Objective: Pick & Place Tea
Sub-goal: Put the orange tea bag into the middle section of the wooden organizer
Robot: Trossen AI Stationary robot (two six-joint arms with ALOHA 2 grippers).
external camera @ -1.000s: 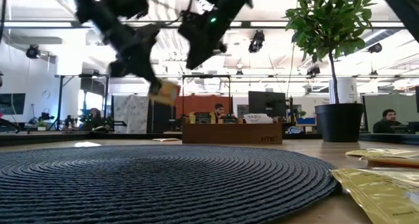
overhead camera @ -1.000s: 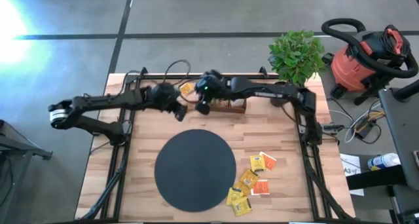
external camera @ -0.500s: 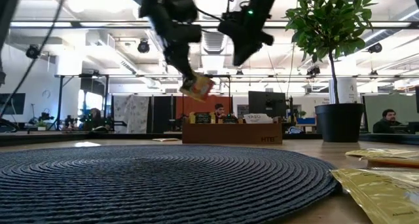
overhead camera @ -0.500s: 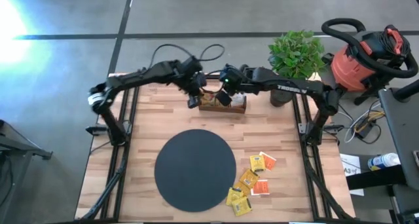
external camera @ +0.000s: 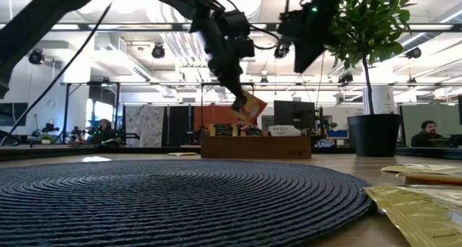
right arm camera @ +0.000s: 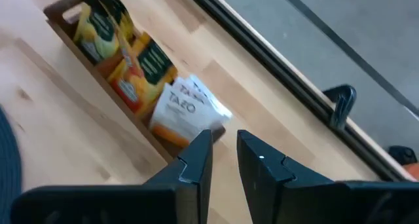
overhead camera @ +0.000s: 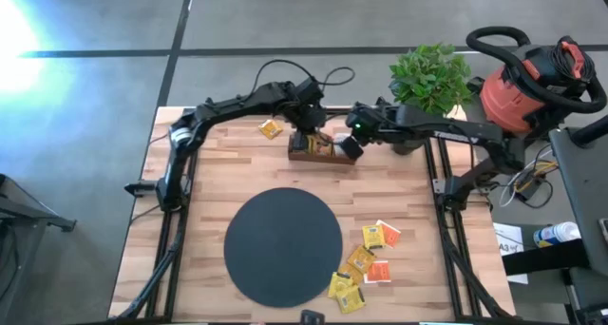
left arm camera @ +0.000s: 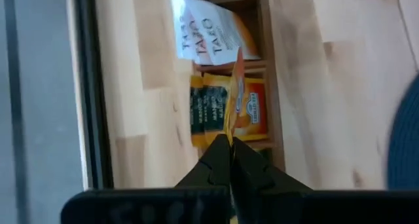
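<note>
My left gripper (overhead camera: pixel 318 138) reaches over the brown wooden tray (overhead camera: pixel 323 151) at the table's far side, shut on an orange-yellow tea sachet (external camera: pixel 249 108) that hangs just above the tray. In the left wrist view the tray (left arm camera: pixel 265 67) holds yellow and orange sachets (left arm camera: pixel 226 112) and a white one (left arm camera: pixel 203 37). My right gripper (overhead camera: pixel 349 146) hovers at the tray's right end, narrowly open and empty (right arm camera: pixel 224 152). One yellow sachet (overhead camera: pixel 271 128) lies flat on the table left of the tray. Several more sachets (overhead camera: pixel 364 263) lie right of the black disc (overhead camera: pixel 283 246). My left gripper pinches the orange-yellow sachet between its two fingers (left arm camera: pixel 219 155) at the sachet's upper edge (left arm camera: pixel 230 129), coming from above and pointing down. The sachet hangs below the fingers, tilted and lifted clear, with its lower corner (external camera: pixel 254 119) close above the tray.
A potted plant (overhead camera: pixel 429 78) stands at the table's far right corner, close behind my right arm. The black disc fills the table's middle. Bare wood lies to the left of the disc and between the disc and the tray. A vacuum cleaner (overhead camera: pixel 532 83) stands off the table.
My left gripper has swung from just left of the tray toward the right, carrying the sachet until it hangs over the tray, a little lower than before. My right gripper has moved right along the tray, from its left end to its right end.
</note>
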